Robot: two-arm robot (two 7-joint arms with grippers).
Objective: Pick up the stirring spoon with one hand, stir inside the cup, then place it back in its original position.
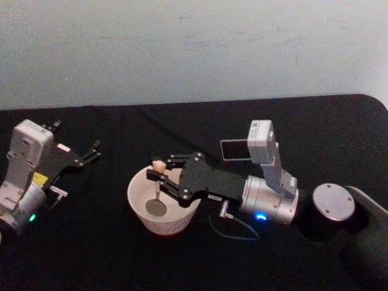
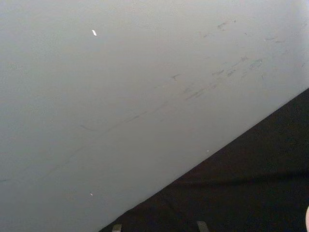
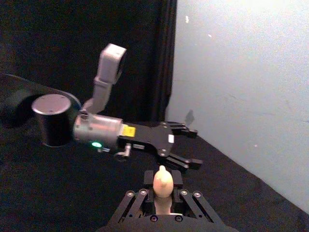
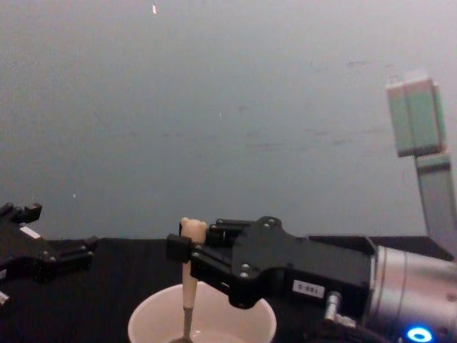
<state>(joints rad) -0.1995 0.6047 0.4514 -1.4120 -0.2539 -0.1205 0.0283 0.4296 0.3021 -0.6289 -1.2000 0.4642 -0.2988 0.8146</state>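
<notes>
The cream-white cup (image 1: pixel 140 206) stands on the black table in front of me. The stirring spoon (image 1: pixel 157 188) stands upright in it, its metal bowl on the cup's floor and its beige bear-head top above the rim. My right gripper (image 1: pixel 159 172) reaches in from the right and is shut on the spoon's handle just under the head. The chest view shows the spoon (image 4: pixel 188 275) held by the right gripper (image 4: pixel 187 249) over the cup (image 4: pixel 235 321). The dark grey holder (image 1: pixel 233 150) stands behind the right arm. My left gripper (image 1: pixel 91 151) rests open at the far left.
A grey cylindrical arm base (image 1: pixel 332 203) sits at the right of the table. A thin cable (image 1: pixel 233 227) loops from the right gripper back to its arm. In the right wrist view the left arm's gripper (image 3: pixel 186 147) hangs open past the bear head (image 3: pixel 162 180). A pale wall backs the table.
</notes>
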